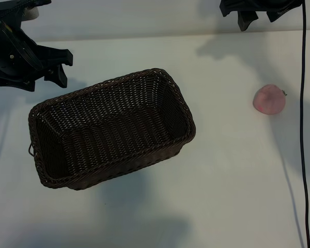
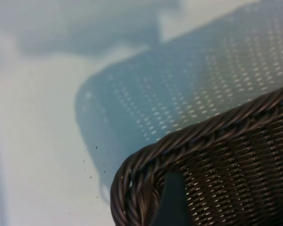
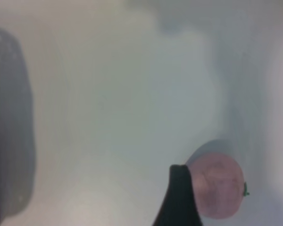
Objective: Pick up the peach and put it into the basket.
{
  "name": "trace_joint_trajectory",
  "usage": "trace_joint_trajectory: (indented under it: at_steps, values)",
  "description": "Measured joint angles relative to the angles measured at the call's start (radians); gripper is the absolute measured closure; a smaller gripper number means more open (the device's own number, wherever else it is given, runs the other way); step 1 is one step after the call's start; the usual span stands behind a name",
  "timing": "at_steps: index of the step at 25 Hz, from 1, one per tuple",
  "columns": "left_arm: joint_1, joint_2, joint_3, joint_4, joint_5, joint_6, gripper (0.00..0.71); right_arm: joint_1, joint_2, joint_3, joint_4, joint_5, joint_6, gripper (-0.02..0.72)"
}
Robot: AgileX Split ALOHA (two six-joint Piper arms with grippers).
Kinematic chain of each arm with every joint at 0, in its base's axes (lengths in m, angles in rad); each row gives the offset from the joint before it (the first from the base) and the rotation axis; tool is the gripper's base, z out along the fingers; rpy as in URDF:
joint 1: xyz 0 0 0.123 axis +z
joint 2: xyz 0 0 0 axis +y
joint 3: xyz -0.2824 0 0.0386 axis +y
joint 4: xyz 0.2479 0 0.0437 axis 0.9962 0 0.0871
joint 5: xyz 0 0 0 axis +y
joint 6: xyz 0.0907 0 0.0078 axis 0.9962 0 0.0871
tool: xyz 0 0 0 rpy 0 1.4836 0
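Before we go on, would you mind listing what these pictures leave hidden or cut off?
- Right hand: cut off by the exterior view's top edge; only two finger ends show.
- Left hand: arm runs off that view's left edge.
- Basket inside near wall: hidden by its own rim there.
- Peach: partly behind a dark finger in the right wrist view.

basket (image 2: 217, 174) corner fills the lower side of the left wrist view, braided rim curving round, woven wall inside. one dark left gripper finger (image 2: 172, 202) hovers higher than the rim, outside the basket. white table (image 2: 37, 141) beyond carries the basket's dotted shadow.
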Motion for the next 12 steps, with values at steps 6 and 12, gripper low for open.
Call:
trace_joint_trajectory:
  at_steps: [6, 12]
  values:
    - [0.000, 0.000, 0.000, 0.000, -0.007, 0.000, 0.125, 0.000, 0.000, 0.000, 0.002, 0.000, -0.001, 0.147]
    - [0.000, 0.000, 0.000, 0.000, -0.016, 0.000, 0.125, 0.000, 0.000, 0.000, 0.016, 0.000, 0.000, 0.147]
